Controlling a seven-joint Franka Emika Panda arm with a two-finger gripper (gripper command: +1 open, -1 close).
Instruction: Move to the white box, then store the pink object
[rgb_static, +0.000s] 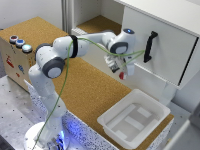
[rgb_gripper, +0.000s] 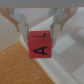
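A cork-topped counter (rgb_static: 55, 75) is running diagonally through a white-walled workspace, with a large white cabinet (rgb_static: 160, 40) standing along its far edge, its door with the black handle (rgb_static: 150, 46) hanging ajar. The white box (rgb_static: 134, 119) is sitting at the counter's near corner, toward the exterior view's right, its ribbed floor showing nothing inside it.

The arm is reaching out above the middle of the counter, and the gripper (rgb_static: 122, 73) is hanging in the air close to the cabinet door, above the edge of the box. In the wrist view the fingers (rgb_gripper: 22, 21) are pressing on opposite sides of the pink object (rgb_gripper: 40, 43), a small reddish block carrying dark letters, so it is being held clear of the cork rather than resting on anything.

The step in hand appears to be the carry toward the box. To do it well, the arm should probably be keeping its height while travelling further over the box, so the block passes over the flared rim rather than clipping it. The grip looks narrow on a small cube, so a smooth, unhurried path seems wise. Centring over the floor before descending, and parting the fingers only when low, should stop the block bouncing out.
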